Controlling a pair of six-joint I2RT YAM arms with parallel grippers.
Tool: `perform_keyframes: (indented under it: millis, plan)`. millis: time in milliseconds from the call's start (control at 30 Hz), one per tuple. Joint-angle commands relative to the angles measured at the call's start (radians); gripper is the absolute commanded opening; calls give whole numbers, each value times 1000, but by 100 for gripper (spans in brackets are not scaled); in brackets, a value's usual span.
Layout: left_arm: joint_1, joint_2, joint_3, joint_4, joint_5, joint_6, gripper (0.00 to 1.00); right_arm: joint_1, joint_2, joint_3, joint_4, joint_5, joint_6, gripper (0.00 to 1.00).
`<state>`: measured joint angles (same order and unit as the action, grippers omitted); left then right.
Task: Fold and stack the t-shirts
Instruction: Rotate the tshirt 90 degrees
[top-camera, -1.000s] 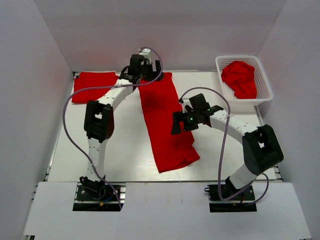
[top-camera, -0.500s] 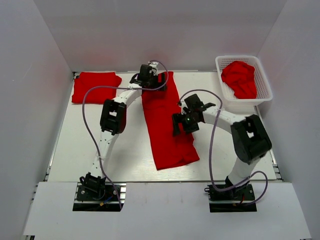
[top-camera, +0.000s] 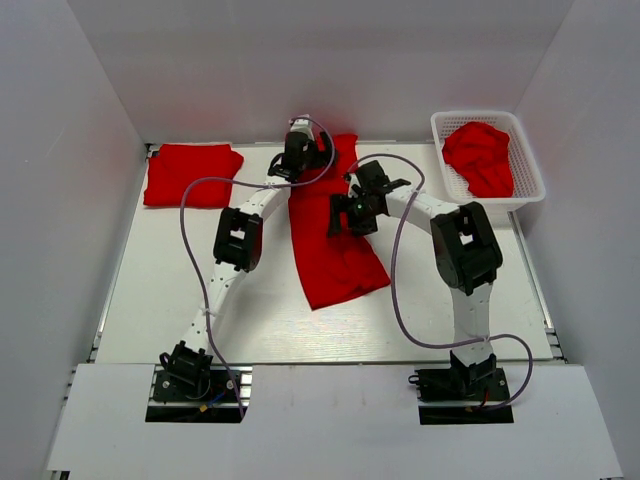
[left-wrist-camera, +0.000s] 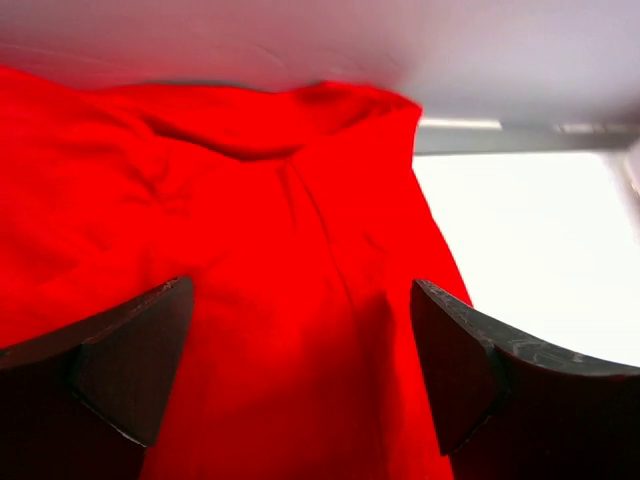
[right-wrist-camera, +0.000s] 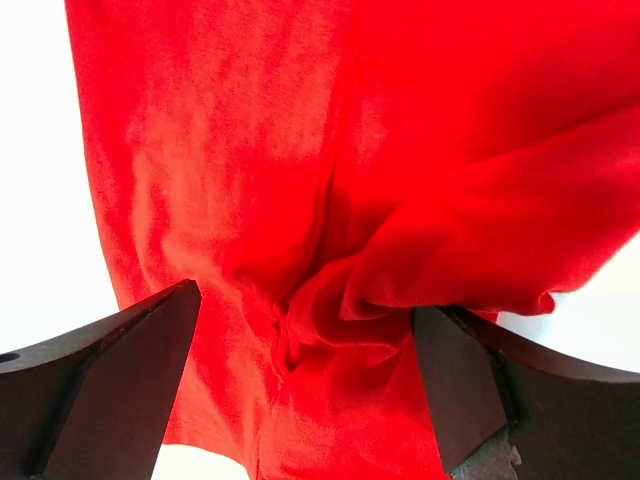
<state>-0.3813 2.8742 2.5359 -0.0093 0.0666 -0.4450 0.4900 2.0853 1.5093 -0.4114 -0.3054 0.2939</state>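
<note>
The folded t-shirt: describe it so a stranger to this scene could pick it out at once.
Start at the white table and go to its far left corner. The folded t-shirt lies there, a flat, neat rectangle; the long shirt lies spread out mid-table, and the crumpled shirt sits in the basket.

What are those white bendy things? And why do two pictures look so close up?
They are two robot arms bolted to a table. The big picture comes from a camera above them. The other two come from small cameras on the wrists, so you see each arm's dark fingers close up. The left gripper and the right gripper are both open over a long red t-shirt spread on the table; it bunches under the right one, and nothing looks pinched. A folded t-shirt lies in the far left corner, and a crumpled t-shirt sits in a white basket.
</note>
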Motion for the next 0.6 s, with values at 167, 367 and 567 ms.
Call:
perform_keyframes:
  millis: [167,367,567]
  plan:
    - [24,-39,15,111,-174,-54,100,-8,-122,-87,-52,6,82,90]
    - [24,-59,-14,121,-174,-44,100,-16,-200,-225,-178,-21,140,90]
    - [24,-93,-49,167,-73,-57,100,-18,-301,-215,-93,-20,172,90]
